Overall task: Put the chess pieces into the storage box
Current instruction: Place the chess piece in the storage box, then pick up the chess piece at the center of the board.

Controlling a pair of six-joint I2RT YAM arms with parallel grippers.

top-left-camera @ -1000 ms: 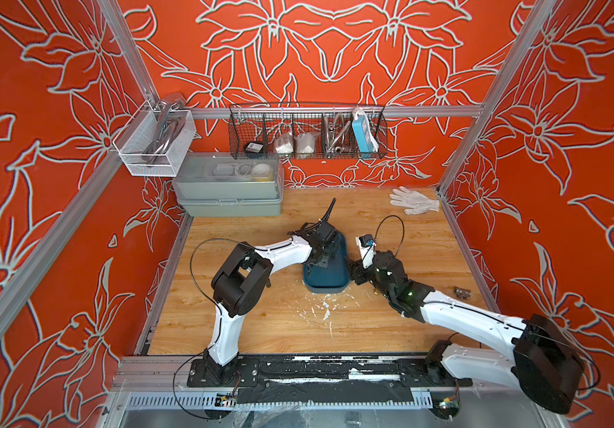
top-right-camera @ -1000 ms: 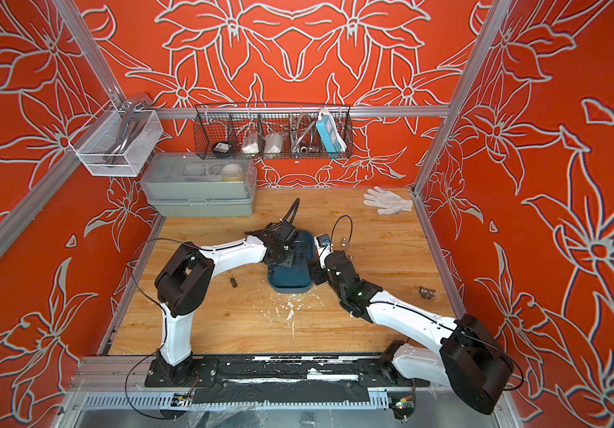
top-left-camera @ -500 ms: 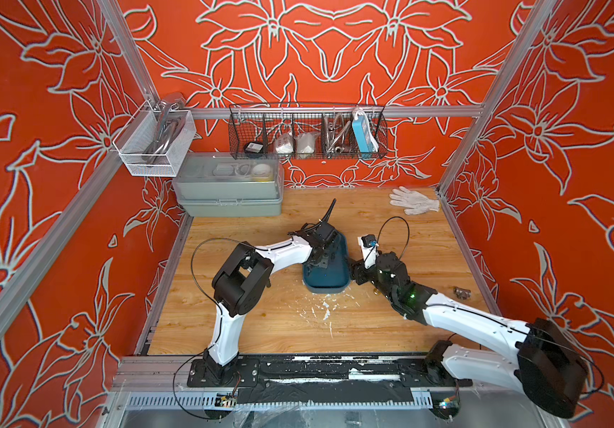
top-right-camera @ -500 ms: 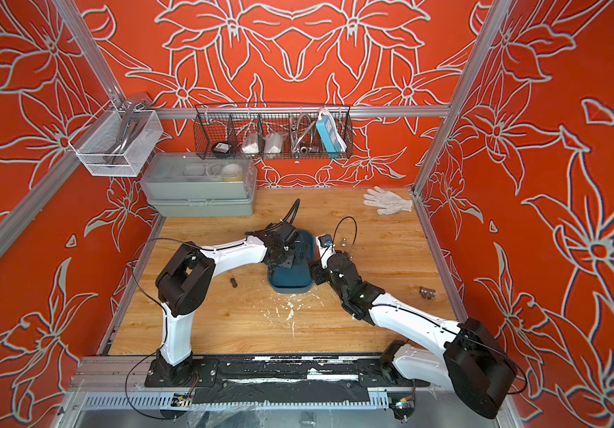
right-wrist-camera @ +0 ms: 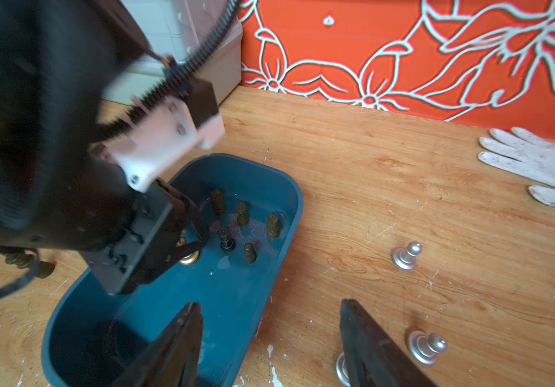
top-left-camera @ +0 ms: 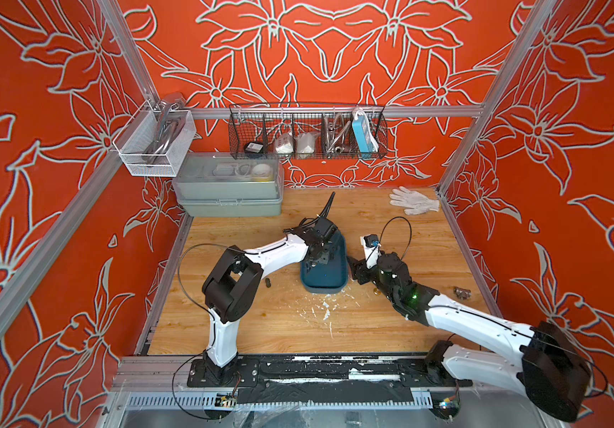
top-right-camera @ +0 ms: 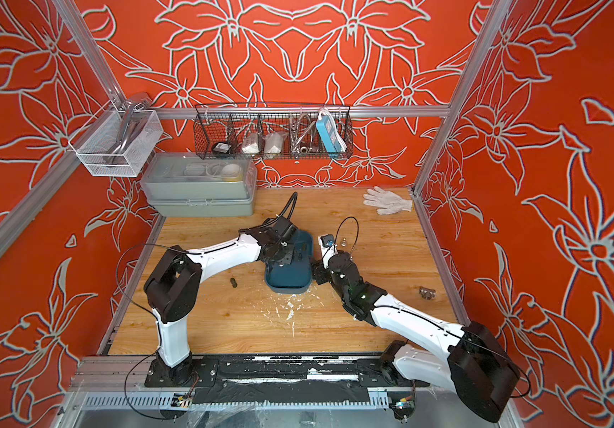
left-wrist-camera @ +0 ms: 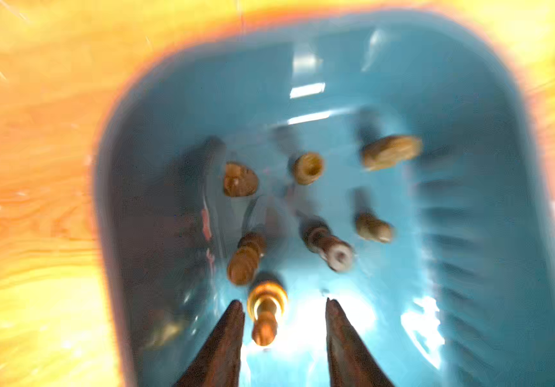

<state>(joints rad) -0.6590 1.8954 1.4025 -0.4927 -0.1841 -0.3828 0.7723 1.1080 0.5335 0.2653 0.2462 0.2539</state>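
My left gripper [left-wrist-camera: 282, 301] sits low in the storage box [left-wrist-camera: 470, 201], jaws parted, with the gold piece [left-wrist-camera: 266, 310] apparently loose between them. I'd rise straight up, clear of it. My right gripper [right-wrist-camera: 269, 303] gapes empty.

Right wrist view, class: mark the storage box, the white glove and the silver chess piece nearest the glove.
storage box [right-wrist-camera: 246, 174], right wrist view, far wall.
white glove [right-wrist-camera: 554, 164], right wrist view, palm.
silver chess piece [right-wrist-camera: 403, 262], right wrist view, base.

The chess pieces [left-wrist-camera: 307, 167] in the storage box [left-wrist-camera: 470, 201] are smeared by motion blur in the left wrist view; one silver pawn [right-wrist-camera: 341, 370] is half hidden behind a finger [right-wrist-camera: 369, 345] of the right gripper [right-wrist-camera: 269, 303]
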